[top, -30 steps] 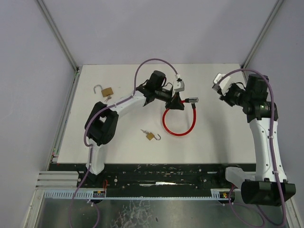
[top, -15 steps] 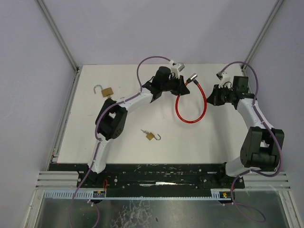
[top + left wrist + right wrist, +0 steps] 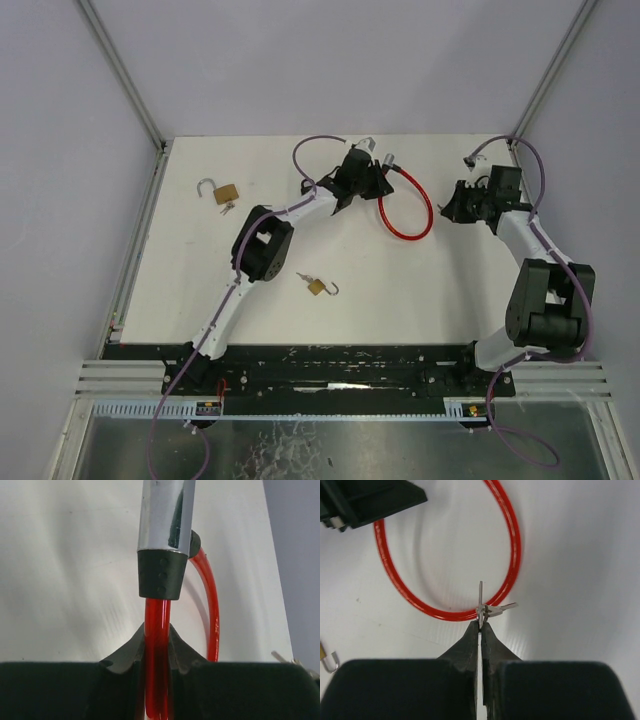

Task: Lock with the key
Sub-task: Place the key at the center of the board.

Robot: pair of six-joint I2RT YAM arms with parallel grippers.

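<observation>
A red cable lock (image 3: 405,205) with a silver barrel (image 3: 385,160) lies looped at the back middle of the table. My left gripper (image 3: 372,180) is shut on the red cable (image 3: 157,625) just below the barrel (image 3: 165,515) and its black collar. The right gripper (image 3: 450,210) sits to the right of the loop, shut on a small silver key (image 3: 480,597) that points up from its tips (image 3: 481,625). A second key (image 3: 502,608) hangs sideways from the same ring. The red loop (image 3: 445,612) lies just beyond the key.
An open brass padlock (image 3: 222,192) lies at the back left of the white table (image 3: 200,270). A smaller brass padlock with keys (image 3: 318,286) lies near the middle front. Grey walls close in the table's back and sides.
The left gripper has carried the cable lock toward the back of the table. The right arm has swung down and left, bringing the key close to the loop.
</observation>
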